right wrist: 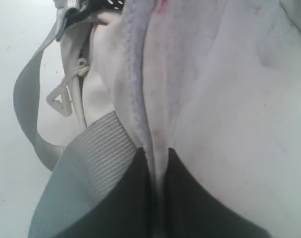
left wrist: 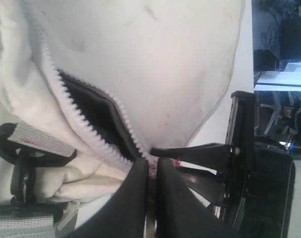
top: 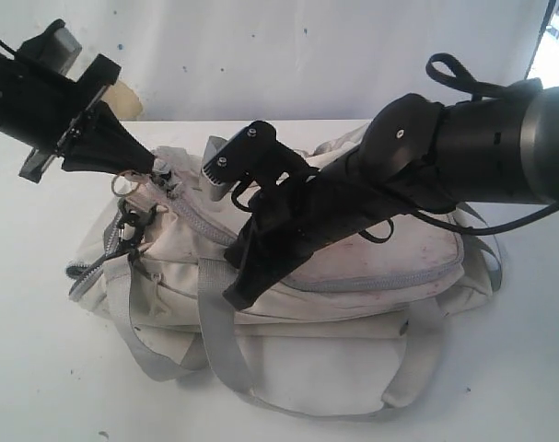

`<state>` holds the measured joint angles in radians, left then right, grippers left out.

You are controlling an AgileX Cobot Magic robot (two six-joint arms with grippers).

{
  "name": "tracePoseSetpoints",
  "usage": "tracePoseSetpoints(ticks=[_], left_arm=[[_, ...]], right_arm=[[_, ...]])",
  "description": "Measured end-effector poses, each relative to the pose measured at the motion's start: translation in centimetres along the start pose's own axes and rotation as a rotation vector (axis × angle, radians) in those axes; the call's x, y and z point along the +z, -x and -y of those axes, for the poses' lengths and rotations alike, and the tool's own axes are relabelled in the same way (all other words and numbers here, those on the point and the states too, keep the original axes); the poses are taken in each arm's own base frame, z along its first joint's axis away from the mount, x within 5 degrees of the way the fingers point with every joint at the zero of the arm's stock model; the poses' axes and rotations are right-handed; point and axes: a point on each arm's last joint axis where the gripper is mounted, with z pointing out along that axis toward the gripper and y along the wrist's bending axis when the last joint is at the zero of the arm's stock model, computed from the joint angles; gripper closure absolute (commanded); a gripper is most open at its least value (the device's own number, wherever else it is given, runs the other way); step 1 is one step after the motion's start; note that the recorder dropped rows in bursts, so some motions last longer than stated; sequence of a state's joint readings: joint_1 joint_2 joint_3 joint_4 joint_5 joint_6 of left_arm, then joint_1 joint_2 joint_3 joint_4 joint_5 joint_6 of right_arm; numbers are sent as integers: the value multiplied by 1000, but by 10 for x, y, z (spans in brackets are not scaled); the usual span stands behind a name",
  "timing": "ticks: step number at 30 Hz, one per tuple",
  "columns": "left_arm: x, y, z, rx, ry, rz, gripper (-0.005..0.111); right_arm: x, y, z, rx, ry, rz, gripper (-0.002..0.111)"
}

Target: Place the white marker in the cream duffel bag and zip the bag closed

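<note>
Cream duffel bag (top: 371, 267) lies lengthwise 9-to-3 o'clock in the exterior view; white marker not visible. Its zipper (left wrist: 43, 47) gapes away from my left gripper (left wrist: 151, 171), clamped on its end. My right gripper (right wrist: 159, 158), at 5 o'clock from the left, pinches bag fabric.

Left pincer (top: 153, 166) and right pincer (top: 237, 295) grip the cream duffel bag (top: 390, 267).

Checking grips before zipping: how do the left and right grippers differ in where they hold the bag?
The left gripper pinches at the end of the partly open zipper; the right gripper pinches a fabric fold beside a grey strap. The left sits high at the bag's end, the right lower on its front. Both are shut on the cream duffel bag.
</note>
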<state>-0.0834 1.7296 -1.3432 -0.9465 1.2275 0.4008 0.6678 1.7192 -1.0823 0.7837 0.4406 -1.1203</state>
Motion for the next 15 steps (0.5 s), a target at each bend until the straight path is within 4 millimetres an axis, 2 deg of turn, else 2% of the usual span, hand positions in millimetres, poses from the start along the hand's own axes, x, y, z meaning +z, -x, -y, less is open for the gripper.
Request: tracePoseSetpoints(ticks=[4,10,15], left_arm=[[-10,3,-7,-34,-25,28,107],[-10,4,-9,28,-29,32,107],[-10,10,-11,69,3,96,107]], right_arm=[[0,0,0,-6,-2,-1,108],[0,-1,-1,-20,12,-16,108],[-8,2,-2,-76,9,-22,108]])
